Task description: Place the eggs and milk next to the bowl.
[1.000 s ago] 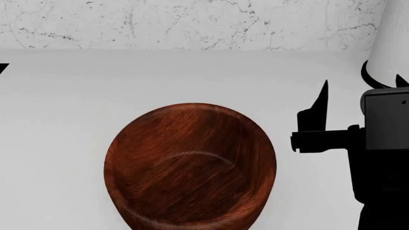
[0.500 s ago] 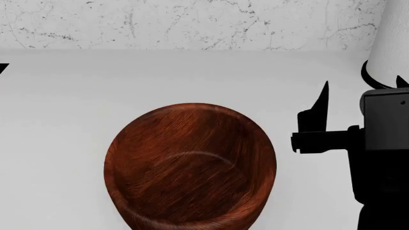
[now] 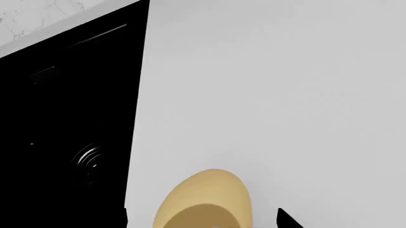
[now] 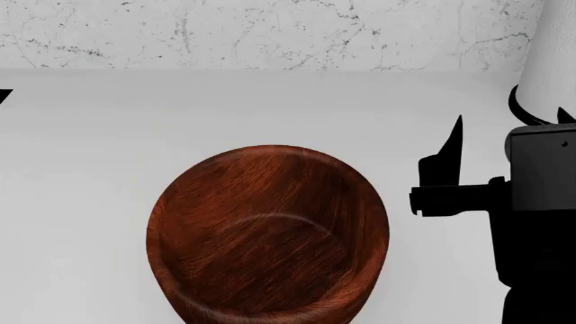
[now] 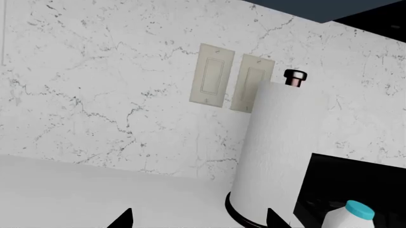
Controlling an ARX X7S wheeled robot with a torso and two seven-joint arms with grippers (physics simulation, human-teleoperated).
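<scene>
Nothing moved; bowl [image 4: 268,234] same spot, right gripper [image 4: 490,135] spread, left grip state unclear

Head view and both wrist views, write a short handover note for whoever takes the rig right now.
Left gripper: only its fingertips show, astride the tan egg on the white counter; a grip cannot be confirmed.
Right gripper: raised to the right of the bowl, fingers apart, holding nothing.
Milk: beside the paper towel roll, untouched.
White egg: not in view.
Done: nothing sits beside the bowl yet.
Left: both eggs and the milk.
</scene>
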